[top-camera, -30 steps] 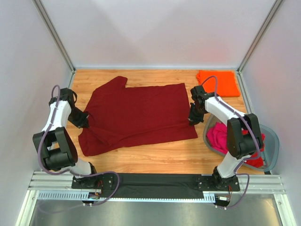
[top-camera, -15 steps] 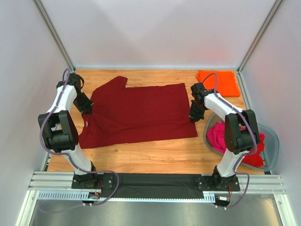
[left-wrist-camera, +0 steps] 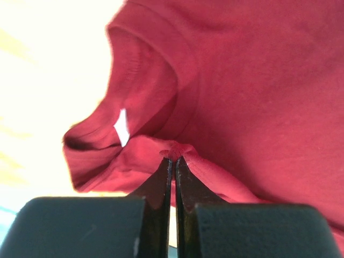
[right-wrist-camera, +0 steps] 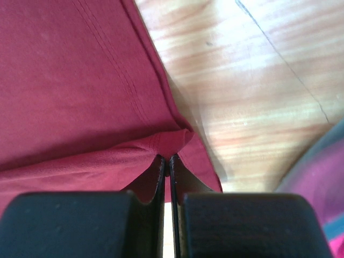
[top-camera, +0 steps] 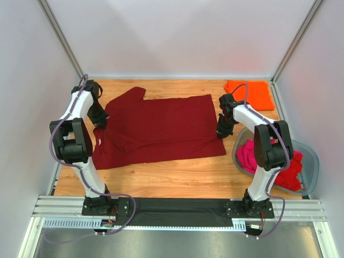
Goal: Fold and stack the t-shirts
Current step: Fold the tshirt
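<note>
Pinching maroon t-shirt [top-camera: 161, 129] at apparently opposite edges: left claw [left-wrist-camera: 173, 160], right claw [right-wrist-camera: 167, 159].

wooden table [top-camera: 177, 178] | maroon t-shirt [top-camera: 161, 129] | orange t-shirt [top-camera: 253, 94] | grey tub [top-camera: 315, 166]

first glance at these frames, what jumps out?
A maroon t-shirt spread across the table, left gripper pinching it near the collar, right gripper pinching the hem edge opposite. A folded orange t-shirt lies in the far right corner, a grey tub of pink and red cloth nearer.
</note>
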Motion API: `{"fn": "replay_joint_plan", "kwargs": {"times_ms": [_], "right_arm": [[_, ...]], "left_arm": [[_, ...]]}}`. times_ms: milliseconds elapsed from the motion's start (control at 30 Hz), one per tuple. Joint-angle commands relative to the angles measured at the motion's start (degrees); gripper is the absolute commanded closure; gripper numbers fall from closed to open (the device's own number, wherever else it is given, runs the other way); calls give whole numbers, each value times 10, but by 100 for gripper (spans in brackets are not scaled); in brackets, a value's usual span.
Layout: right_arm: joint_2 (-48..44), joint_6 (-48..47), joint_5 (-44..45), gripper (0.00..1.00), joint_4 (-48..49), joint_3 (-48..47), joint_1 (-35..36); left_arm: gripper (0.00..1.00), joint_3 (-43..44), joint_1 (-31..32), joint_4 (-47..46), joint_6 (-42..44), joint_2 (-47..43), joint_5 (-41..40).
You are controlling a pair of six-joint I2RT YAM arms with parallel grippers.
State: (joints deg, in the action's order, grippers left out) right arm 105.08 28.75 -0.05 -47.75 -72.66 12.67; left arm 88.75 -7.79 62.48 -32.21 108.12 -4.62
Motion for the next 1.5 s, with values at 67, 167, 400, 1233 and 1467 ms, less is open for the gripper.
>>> {"fn": "replay_joint_plan", "kwargs": {"times_ms": [67,167,400,1233,1467], "right_arm": [[14,-34,-37,83,9,-70,-4],[-7,-34,-24,70,-32,-93,-4],[-57,-40,-20,70,-63,-41,0],[-181,64,20,80,5,195,35],[-233,82,20,76,-48,155,44]], "left_arm": [[77,70,1,111,-31,-1,-137],[62,73,1,128,-37,-32,-164],[58,9,29,87,-33,-113,-70],[61,-70,15,85,-51,10,-145],[60,0,50,81,-43,-56,-22]]}}
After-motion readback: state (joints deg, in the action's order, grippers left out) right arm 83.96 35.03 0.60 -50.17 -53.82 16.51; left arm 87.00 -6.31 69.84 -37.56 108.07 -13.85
